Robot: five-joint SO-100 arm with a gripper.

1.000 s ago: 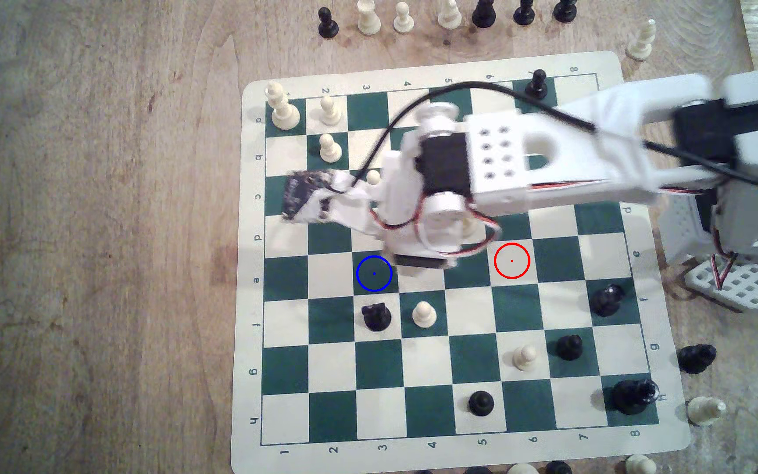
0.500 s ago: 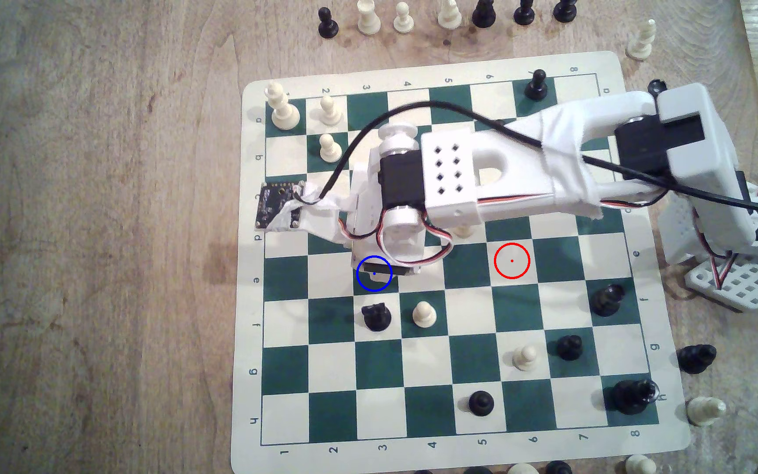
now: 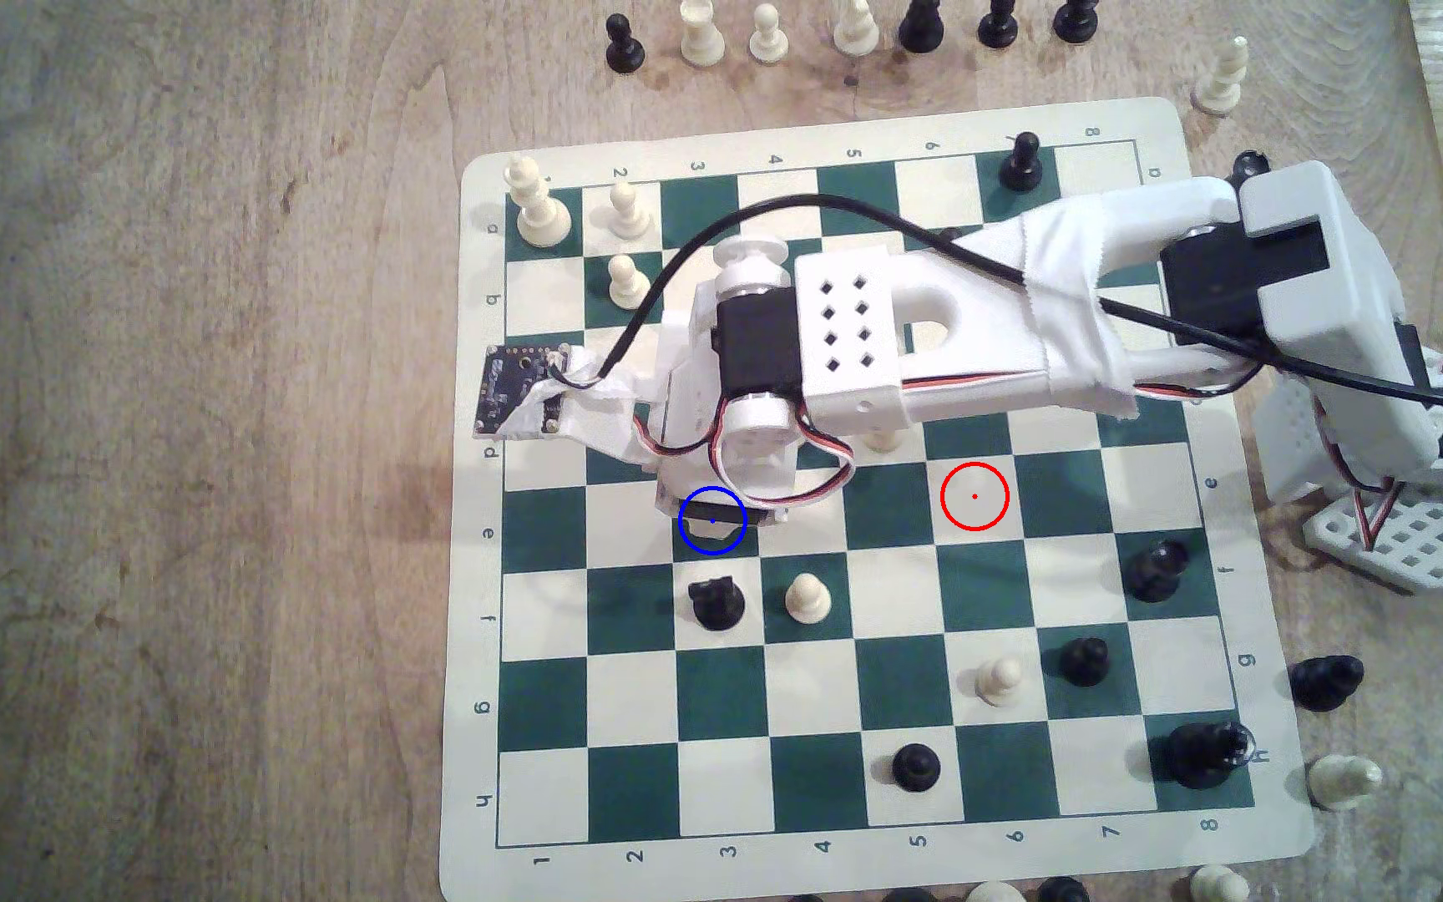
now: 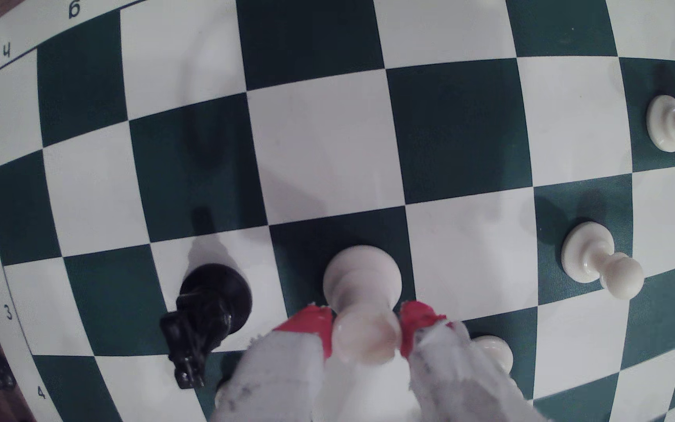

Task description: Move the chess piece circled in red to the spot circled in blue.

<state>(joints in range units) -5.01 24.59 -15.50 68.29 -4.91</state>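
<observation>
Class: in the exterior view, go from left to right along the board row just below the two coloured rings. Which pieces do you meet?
Black knight → cream pawn → black piece

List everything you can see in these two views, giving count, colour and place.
board: one, green and cream, on table
table: one, wooden, under board
pawn: one, cream, on a green square, in gripper
blue ring: one, green square, partly under gripper
red ring: one, bare cream square, to the exterior view's right of gripper
black pieces: six, on board
other cream pawns: four plainly seen, on board
tall piece: one, cream, board corner
spare pieces: many, black and cream, around board
arm: one, white, over board
gripper: one, red-tipped, shut on pawn
</observation>
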